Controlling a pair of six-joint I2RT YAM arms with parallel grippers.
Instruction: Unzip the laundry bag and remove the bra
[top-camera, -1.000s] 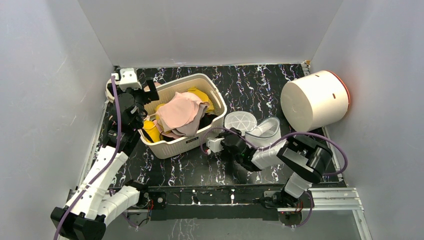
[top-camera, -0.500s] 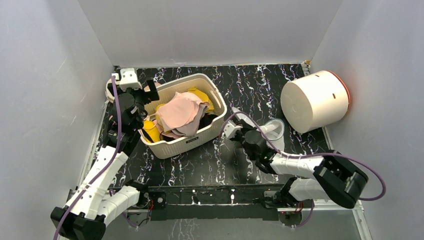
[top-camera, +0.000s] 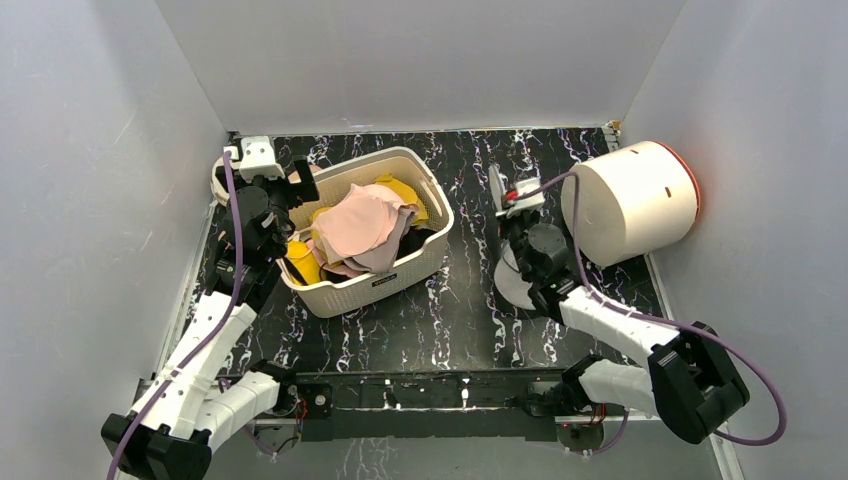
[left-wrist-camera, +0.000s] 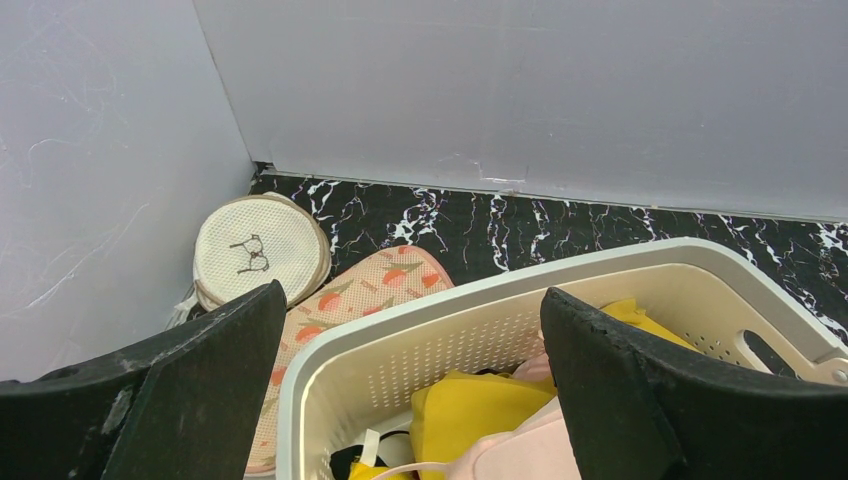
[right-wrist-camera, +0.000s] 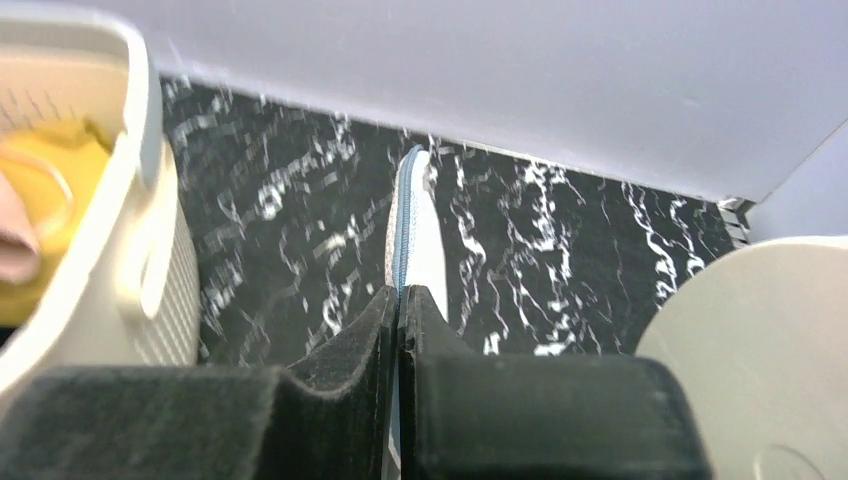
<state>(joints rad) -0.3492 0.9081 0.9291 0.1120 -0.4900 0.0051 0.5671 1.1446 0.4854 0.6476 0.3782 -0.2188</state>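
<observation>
The laundry bag, whitish mesh, hangs under my right arm right of the basket. My right gripper is shut on the bag's lid edge. In the right wrist view the gripper pinches the thin mesh edge with its blue zip, seen edge-on. The pale pink bra lies on top of the clothes in the cream basket. My left gripper is open and empty above the basket's left corner. In the left wrist view a bit of the pink bra shows below.
A yellow bra lies in the basket. A cream disc with a bra symbol and a pink patterned disc lie at the back left. A big white drum lies at the right, close to my right gripper.
My right arm has swung from the front middle up and back toward the white drum, carrying the bag's lid with it; the bag has been dragged along. The left arm has not moved.
</observation>
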